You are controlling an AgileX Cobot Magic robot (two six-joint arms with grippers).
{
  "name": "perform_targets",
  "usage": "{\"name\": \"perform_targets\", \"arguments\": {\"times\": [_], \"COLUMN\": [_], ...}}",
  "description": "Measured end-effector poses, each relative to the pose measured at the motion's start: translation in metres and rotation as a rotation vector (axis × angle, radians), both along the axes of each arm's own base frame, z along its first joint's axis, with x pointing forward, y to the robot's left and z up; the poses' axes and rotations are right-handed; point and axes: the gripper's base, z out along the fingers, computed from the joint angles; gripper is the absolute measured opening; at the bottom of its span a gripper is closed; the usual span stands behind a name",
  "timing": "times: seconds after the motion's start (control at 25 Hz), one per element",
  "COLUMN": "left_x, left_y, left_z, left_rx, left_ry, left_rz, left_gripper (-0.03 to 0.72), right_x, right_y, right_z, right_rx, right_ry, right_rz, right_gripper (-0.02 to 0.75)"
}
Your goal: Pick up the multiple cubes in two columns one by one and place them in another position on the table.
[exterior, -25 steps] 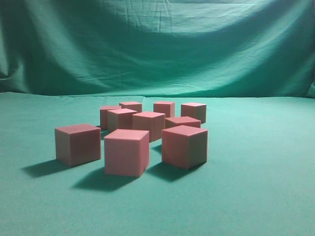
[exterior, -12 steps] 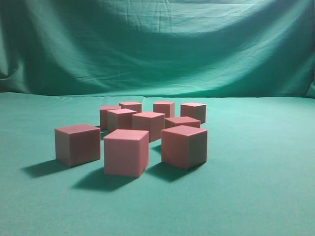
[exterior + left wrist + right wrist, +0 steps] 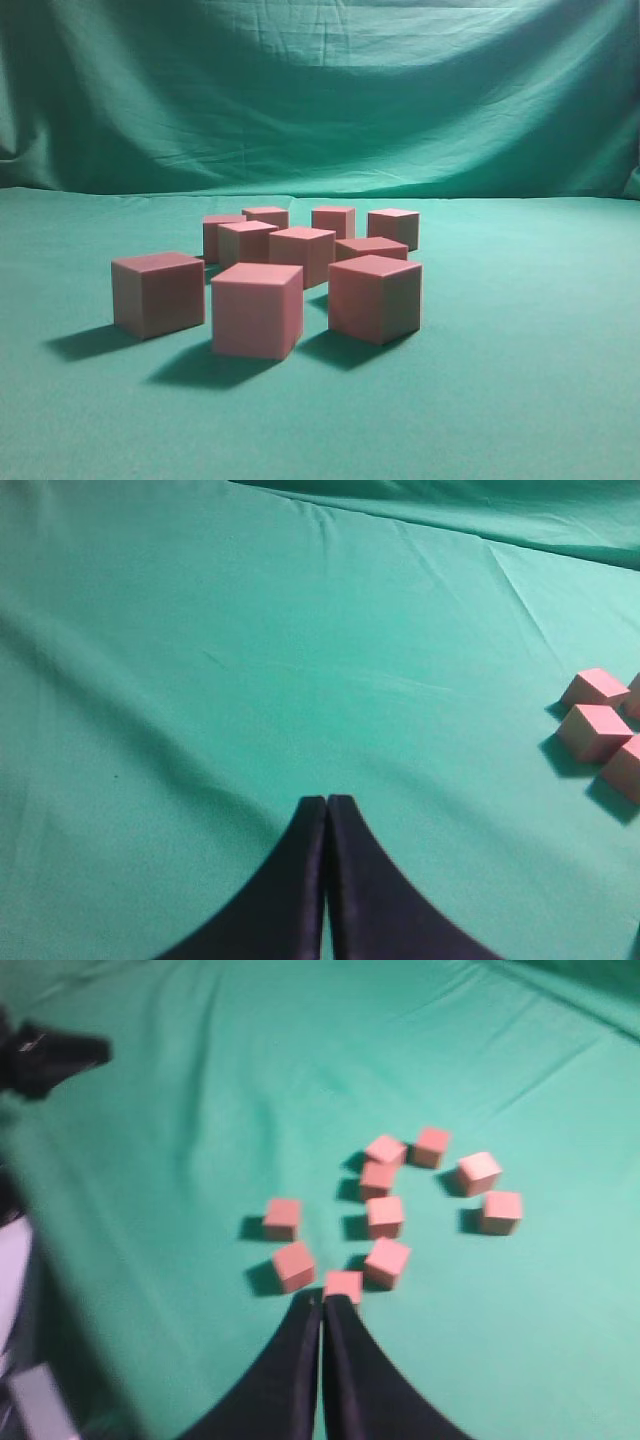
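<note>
Both tools, left [image 3: 326, 802] and right [image 3: 321, 1300], are staying closed and empty; cubes [image 3: 384, 1216] are lying on the worktop [image 3: 200, 1110] ahead of the right tool.

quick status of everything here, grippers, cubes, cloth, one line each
left black gripper: shut, empty, above bare cloth, apart from the cubes
right black gripper: shut, empty, tips by the nearest cube in its wrist view, contact unclear
small pinkish-red matte cubes: ten visible, all resting on the table in a loose cluster, none stacked or held
teal-green cloth-covered table: flat, slightly wrinkled
</note>
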Motion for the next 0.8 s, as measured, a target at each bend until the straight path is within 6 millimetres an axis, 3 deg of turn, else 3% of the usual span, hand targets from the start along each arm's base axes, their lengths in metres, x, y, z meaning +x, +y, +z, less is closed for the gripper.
{"name": "perform_targets", "arguments": {"times": [0.16,0.36,0.8], "left_x": [0.000,0.000,0.000], "left_y": [0.000,0.000,0.000], "left_z": [0.000,0.000,0.000], "left_rx": [0.000,0.000,0.000], "left_ry": [0.000,0.000,0.000], "left_rz": [0.000,0.000,0.000], "left_gripper": [0.000,0.000,0.000], "right_x": [-0.004,-0.003,0.003], "right_y": [-0.022,-0.035,-0.052], "right_z": [-0.017,-0.047,-0.147], "right_rx": [0.087,0.159,0.192], "right_ry": [-0.092,-0.205,-0.371], "right_rz": [-0.132,-0.315,-0.714], "right_gripper": [0.000,0.000,0.000]}}
